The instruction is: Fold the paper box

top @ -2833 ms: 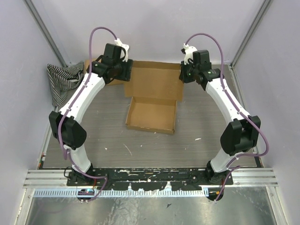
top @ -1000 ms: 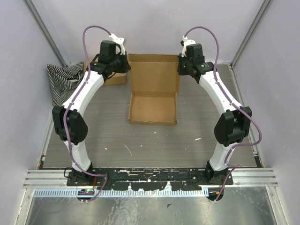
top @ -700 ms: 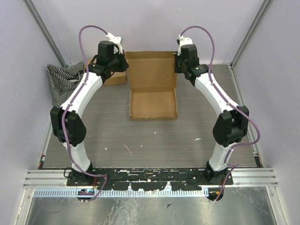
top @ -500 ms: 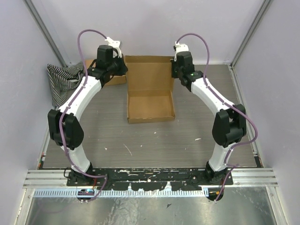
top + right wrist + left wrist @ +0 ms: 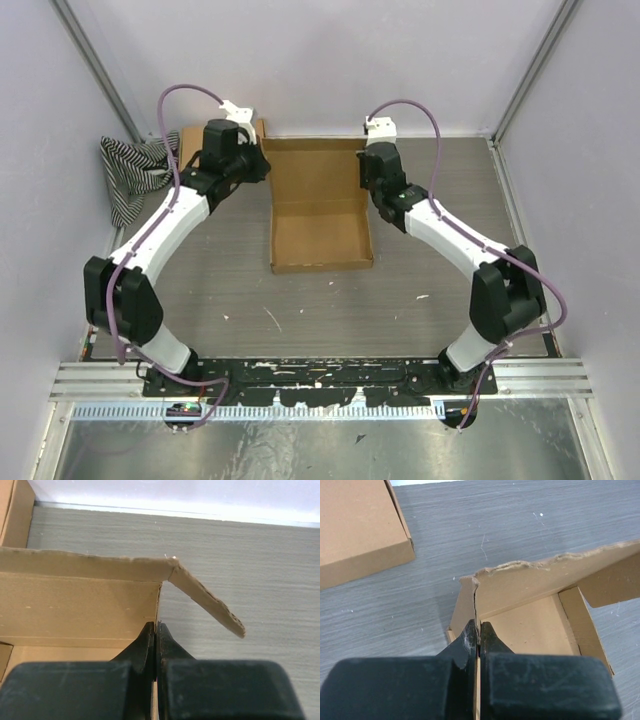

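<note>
white arm links [image 5: 165, 225], black joints [image 5: 120, 305], looping purple cables [image 5: 185, 87], scuffed black gripper fingers [image 5: 540, 690]

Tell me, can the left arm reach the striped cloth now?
Probably not yet: the left gripper is shut on the paper box, pinching its lid edge. If it let go, the striped cloth lies on that arm's side, seemingly within range.

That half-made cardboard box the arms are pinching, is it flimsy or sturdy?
Probably light: the paper box is thin sheet cardboard. Likely bendy, since its corner flap splays outward. The ragged lid edge suggests it might tear if tugged hard.
</note>
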`<state>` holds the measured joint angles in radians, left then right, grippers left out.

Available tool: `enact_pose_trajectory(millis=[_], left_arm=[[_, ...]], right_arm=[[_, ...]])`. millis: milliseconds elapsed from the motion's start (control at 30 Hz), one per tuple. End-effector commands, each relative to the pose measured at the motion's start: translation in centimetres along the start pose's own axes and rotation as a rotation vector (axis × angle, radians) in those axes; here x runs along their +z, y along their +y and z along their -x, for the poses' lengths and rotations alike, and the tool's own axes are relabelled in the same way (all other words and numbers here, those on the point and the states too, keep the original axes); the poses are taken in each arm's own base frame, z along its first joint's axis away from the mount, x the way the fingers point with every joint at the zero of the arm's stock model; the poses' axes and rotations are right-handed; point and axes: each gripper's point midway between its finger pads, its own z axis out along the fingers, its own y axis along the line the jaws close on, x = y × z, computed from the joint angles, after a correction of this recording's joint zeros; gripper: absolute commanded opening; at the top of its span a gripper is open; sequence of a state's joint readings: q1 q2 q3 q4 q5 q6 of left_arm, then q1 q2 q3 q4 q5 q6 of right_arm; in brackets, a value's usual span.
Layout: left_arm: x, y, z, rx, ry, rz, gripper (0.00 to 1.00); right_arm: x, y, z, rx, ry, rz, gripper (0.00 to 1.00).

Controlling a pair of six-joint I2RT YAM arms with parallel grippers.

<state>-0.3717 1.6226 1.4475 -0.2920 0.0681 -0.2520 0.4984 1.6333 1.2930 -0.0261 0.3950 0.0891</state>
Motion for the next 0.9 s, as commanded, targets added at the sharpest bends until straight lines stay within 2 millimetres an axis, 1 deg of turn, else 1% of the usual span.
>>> enact_pose_trajectory(millis=[0, 133, 267, 300, 400, 467, 500, 533, 600, 667, 733, 800, 867], left_arm=[[-2.3, -4.2, 0.3, 0.008, -0.052, -0.123, 0.05], [-3.5, -4.4, -1.4, 0.011, -0.041, -0.111, 0.06], [-4.6, -4.7, -3.3, 0.012, -0.034, -0.108, 0.07], [-4.7, -4.6, -4.3, 0.013, -0.017, -0.103, 0.07], [-5.5, -4.7, -5.7, 0.022, -0.005, -0.09, 0.08], [-6.2, -4.5, -6.7, 0.03, 0.001, -0.071, 0.11], [-6.6, -4.3, -7.2, 0.033, 0.007, -0.061, 0.14], [-6.9, -4.1, -7.8, 0.033, 0.018, -0.051, 0.19], [-8.4, -3.7, -8.2, 0.028, 0.013, -0.036, 0.29], [-9.7, -3.3, -9.0, 0.014, 0.015, -0.024, 0.35], [-11.3, -3.1, -9.8, -0.004, 0.022, -0.017, 0.39], [-13.5, -3.0, -10.5, -0.029, 0.025, -0.018, 0.41], [-15.5, -2.9, -11.3, -0.069, 0.021, -0.023, 0.42]], right_arm=[[-3.5, 2.9, 0.3, 0.054, -0.044, 0.094, 0.02], [-5.1, 3.2, -2.4, 0.08, 0.008, 0.106, 0.04], [-6.6, 4.0, -5.0, 0.098, 0.06, 0.13, 0.06], [-7.1, 4.2, -5.6, 0.1, 0.071, 0.137, 0.08], [-8.3, 4.8, -7.4, 0.093, 0.113, 0.151, 0.14], [-9.3, 4.7, -8.7, 0.089, 0.153, 0.155, 0.22], [-9.8, 4.8, -8.9, 0.095, 0.16, 0.165, 0.26], [-10.4, 4.7, -9.4, 0.09, 0.183, 0.173, 0.32], [-12.0, 4.5, -10.0, 0.092, 0.213, 0.183, 0.4], [-13.8, 4.0, -10.3, 0.09, 0.238, 0.199, 0.48], [-15.8, 3.3, -10.5, 0.101, 0.257, 0.214, 0.52], [-17.7, 2.5, -10.4, 0.116, 0.271, 0.233, 0.55], [-20.0, 1.9, -9.7, 0.153, 0.259, 0.272, 0.56]])
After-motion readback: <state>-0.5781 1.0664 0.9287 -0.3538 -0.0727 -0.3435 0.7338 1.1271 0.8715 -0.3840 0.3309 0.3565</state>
